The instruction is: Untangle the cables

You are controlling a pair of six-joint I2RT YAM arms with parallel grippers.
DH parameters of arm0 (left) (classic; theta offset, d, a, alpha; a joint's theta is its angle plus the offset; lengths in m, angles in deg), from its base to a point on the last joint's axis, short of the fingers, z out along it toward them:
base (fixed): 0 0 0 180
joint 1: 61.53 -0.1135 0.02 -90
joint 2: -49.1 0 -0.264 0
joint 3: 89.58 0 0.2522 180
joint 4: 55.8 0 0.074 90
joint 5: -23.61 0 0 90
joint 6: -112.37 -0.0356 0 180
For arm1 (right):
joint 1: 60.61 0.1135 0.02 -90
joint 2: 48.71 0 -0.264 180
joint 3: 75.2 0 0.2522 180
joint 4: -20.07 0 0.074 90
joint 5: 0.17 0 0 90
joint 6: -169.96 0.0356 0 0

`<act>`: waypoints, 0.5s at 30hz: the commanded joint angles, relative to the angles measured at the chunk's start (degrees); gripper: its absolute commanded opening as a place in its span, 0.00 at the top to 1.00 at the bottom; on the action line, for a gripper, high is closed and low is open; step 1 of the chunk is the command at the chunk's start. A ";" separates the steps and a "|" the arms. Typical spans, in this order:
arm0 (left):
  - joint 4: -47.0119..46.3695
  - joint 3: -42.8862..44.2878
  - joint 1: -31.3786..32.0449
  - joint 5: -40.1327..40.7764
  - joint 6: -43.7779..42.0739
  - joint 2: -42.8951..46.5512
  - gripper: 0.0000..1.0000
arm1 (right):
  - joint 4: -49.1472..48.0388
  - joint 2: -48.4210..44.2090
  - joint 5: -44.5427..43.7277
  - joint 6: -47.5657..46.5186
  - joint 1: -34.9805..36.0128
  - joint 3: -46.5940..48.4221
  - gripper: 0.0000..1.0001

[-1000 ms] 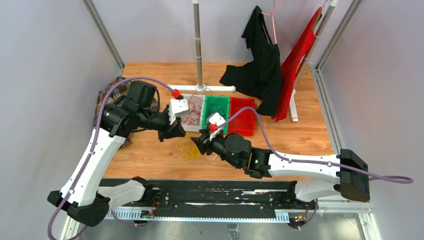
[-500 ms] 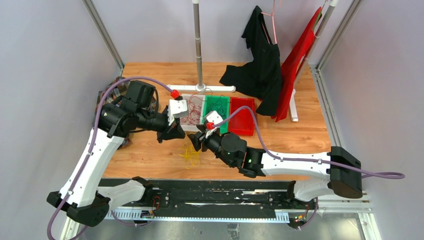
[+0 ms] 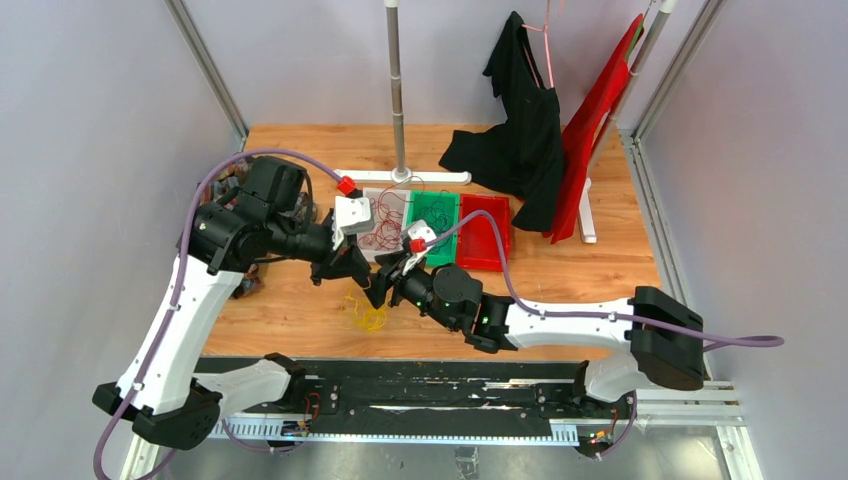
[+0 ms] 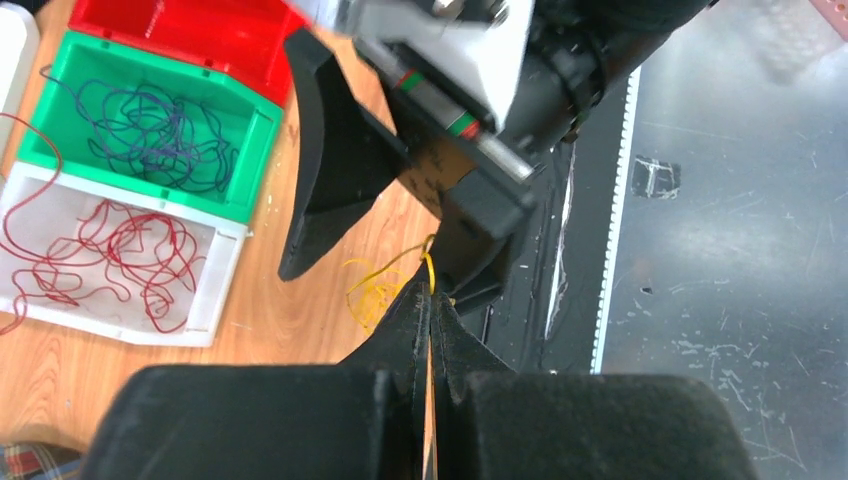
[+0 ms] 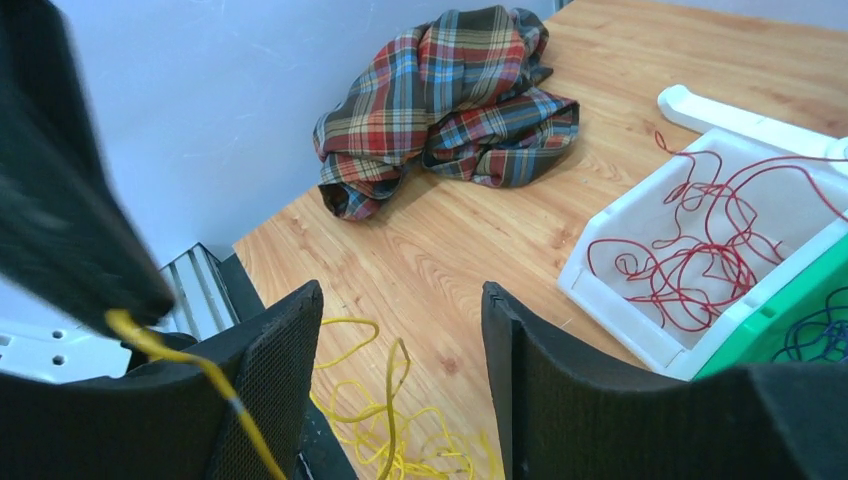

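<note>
Cables [image 3: 368, 313] thin, curly, yellow, loosely tangled, strand count unclear

The left arm [image 3: 185, 300] rises from its base, bends at a high elbow and reaches right toward the middle. The left pincer [image 4: 430, 300] is pressed tight, its tips nipping a yellow cable [image 4: 428, 268]. The right arm [image 3: 570, 322] stretches low and leftward. The right pincer [image 5: 400, 300] is spread wide with nothing between its fingers, just beside the left one's tips.
</note>
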 commanded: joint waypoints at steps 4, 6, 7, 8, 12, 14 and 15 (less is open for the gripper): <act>0.62 6.18 -0.04 -3.46 0.77 -1.60 1.00 | -3.13 5.04 2.50 5.98 -1.54 2.59 0.41; 0.83 8.75 -0.02 -3.63 1.50 -2.00 1.00 | -3.36 6.09 2.36 7.00 -1.87 2.04 0.42; 0.84 9.86 -0.08 -3.67 1.81 -2.20 1.00 | -3.63 6.62 2.23 7.44 -2.09 1.77 0.43; 0.78 11.09 -0.09 -3.65 2.19 -2.41 1.00 | -3.68 7.07 2.13 8.07 -2.31 1.42 0.44; 0.77 15.83 -0.01 -3.47 3.20 -2.91 1.00 | -4.57 8.31 2.63 9.78 -2.96 -0.60 0.48; 0.82 17.93 -0.08 -2.59 3.26 -3.04 1.00 | -4.77 8.75 2.24 10.31 -3.09 -2.19 0.51; 0.82 18.89 -0.08 -2.08 3.22 -3.16 1.00 | -4.84 8.79 1.69 10.67 -3.09 -3.16 0.53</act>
